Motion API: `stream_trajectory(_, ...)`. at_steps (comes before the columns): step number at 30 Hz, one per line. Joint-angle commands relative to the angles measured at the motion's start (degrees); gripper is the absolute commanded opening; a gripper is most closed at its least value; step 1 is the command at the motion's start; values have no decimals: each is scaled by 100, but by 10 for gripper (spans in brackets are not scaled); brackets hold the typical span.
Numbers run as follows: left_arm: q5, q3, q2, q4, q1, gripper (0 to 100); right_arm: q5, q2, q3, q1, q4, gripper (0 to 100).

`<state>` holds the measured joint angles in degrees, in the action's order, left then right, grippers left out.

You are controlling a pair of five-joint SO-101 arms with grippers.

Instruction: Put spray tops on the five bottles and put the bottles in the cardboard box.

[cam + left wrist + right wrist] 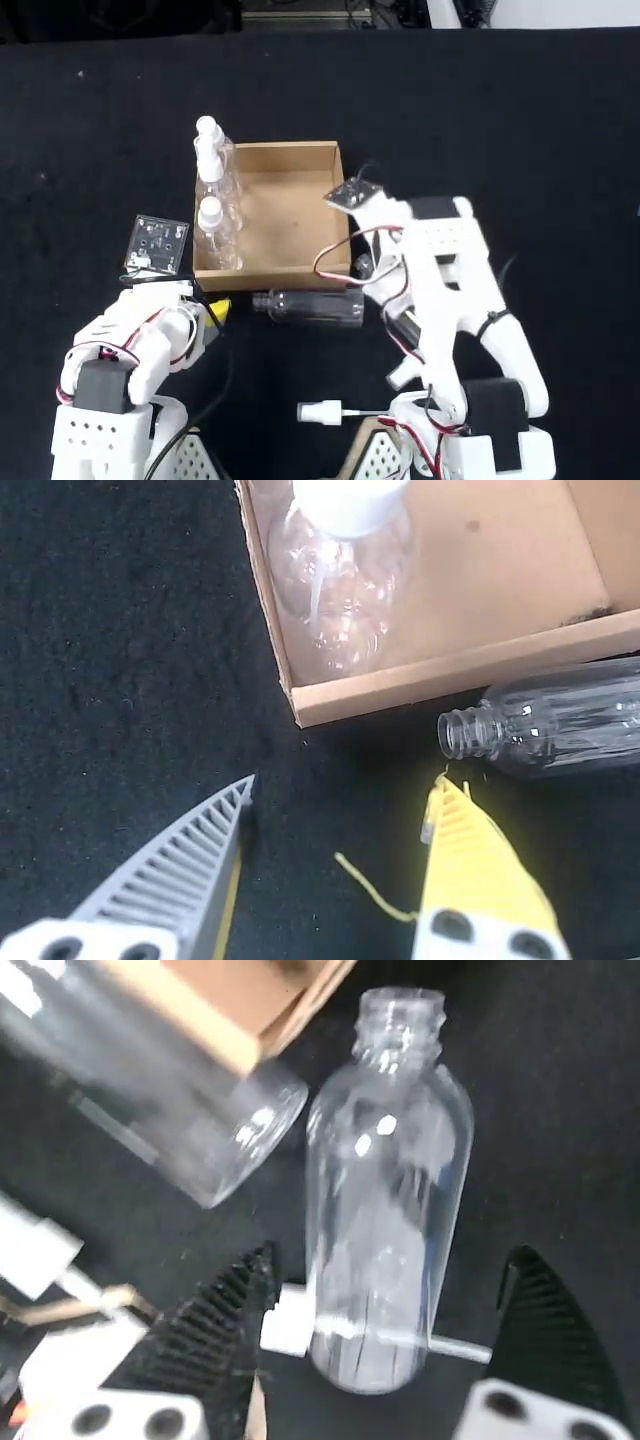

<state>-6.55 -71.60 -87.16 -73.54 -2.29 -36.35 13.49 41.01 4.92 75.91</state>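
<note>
the cardboard box [285,215] sits mid-worktop [520,130], and along its left inner wall stands a row of three bottles [213,180], each with a white spray top on. just in front of the box a topless bottle [312,306] lies on its side, parallel to the front wall, its open neck pointing toward the left arm. the left pincer [345,785] hangs low over the worktop near the box's front left corner, its grey and yellow fingers spread wide with nothing between them; the yellow tip is close to the lying bottle's neck but apart from it. the right pincer [392,1255] is at the box's front right corner, its black fingers wide apart on either side of a second topless bottle [385,1190], which looks to stand upright on the worktop; a gap shows on each side, so it grips nothing. a loose spray top [322,411] lies near the arms' bases, well apart from the box. another spray top [288,1322] lies by the standing bottle's base, its thin tube running behind the bottle.
</note>
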Motion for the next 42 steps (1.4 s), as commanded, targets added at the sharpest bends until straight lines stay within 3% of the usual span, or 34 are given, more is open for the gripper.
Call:
stream_trajectory(1, -35, 180, -53, 44, -57, 242, 62, 321, 312, 97, -571, 305)
stream_trajectory(7, -35, 180, -53, 44, -57, 242, 79, 321, 857, 62, -1424, 72)
stream_trajectory(12, -35, 180, -53, 44, -57, 242, 484, 716, 48, -712, -642, 12)
stream_trajectory(19, -35, 180, -53, 44, -57, 242, 457, 1191, -2053, -2136, 1222, 12)
stream_trajectory(23, -35, 180, -53, 44, -57, 242, 466, 936, -2018, -3367, 1064, 12)
stream_trajectory(28, -35, 180, -53, 44, -57, 242, 457, -268, -1965, -5099, -141, 12)
stream_trajectory(34, -35, 180, -53, 44, -57, 242, -9, -1393, -1965, -5530, -862, 22)
stream_trajectory(40, -35, 180, -53, 44, -57, 242, -343, -1473, -1938, -5407, -835, 271)
stream_trajectory(42, -35, 180, -53, 44, -57, 242, -343, -1481, -1938, -5407, -835, 285)
